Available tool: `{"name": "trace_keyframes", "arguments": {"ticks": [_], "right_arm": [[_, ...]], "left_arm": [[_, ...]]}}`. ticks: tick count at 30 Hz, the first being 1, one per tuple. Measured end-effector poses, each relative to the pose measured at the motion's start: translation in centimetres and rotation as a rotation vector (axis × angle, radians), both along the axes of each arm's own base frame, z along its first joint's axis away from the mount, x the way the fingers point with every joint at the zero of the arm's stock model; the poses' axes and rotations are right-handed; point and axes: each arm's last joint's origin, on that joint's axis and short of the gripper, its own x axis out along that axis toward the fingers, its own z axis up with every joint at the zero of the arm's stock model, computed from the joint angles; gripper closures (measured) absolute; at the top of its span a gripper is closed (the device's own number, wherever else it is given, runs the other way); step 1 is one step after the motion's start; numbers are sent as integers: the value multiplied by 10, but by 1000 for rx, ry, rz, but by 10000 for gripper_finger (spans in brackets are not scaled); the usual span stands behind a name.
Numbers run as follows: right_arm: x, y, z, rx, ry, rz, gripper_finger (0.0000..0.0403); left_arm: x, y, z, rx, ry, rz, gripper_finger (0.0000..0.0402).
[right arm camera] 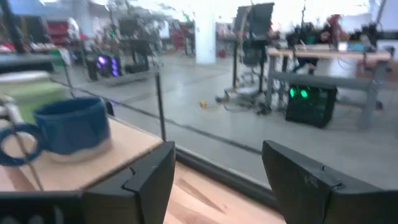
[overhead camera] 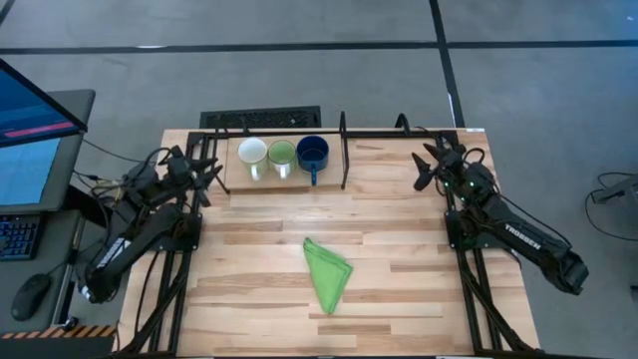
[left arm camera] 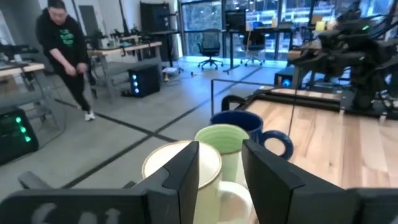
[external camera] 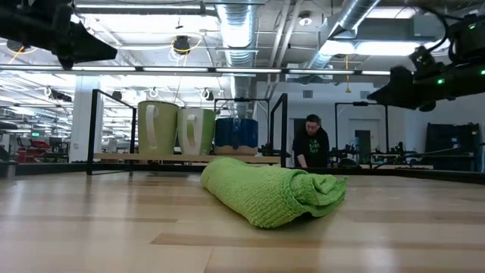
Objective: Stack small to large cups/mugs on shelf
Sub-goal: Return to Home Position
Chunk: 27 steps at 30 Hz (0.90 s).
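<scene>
Three mugs stand upright in a row on the shelf's (overhead camera: 379,133) wooden base at the table's far edge: white (overhead camera: 252,155), light green (overhead camera: 282,156), dark blue (overhead camera: 312,152). They also show in the left wrist view: white (left arm camera: 163,167), green (left arm camera: 225,140), blue (left arm camera: 245,122). My left gripper (overhead camera: 206,172) is open and empty, just left of the white mug and level with it (left arm camera: 221,149). My right gripper (overhead camera: 427,166) is open and empty over the table's right side, well right of the blue mug (right arm camera: 69,127).
A folded green cloth (overhead camera: 327,271) lies on the table's middle, toward the near edge. A black upright rod (overhead camera: 344,150) of the shelf stands just right of the blue mug. A monitor and keyboard (overhead camera: 25,150) stand off the table's left. A person (external camera: 309,142) stands in the room behind.
</scene>
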Motion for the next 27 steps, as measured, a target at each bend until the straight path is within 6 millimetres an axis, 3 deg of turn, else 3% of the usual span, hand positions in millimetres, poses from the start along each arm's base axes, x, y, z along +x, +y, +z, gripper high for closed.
{"name": "trace_keyframes", "arguments": {"ticks": [5,19,27], "right_arm": [[-1,8,3,-34,-22,45,138],[-4,19,3,-35,-26,39,138],[-2,21,3,-31,-29,58,138]], "left_arm": [[1,2,-2,-2,4,28,287],[12,20,-40,-20,-10,122,287],[13,25,-42,36,-71,209,287]]}}
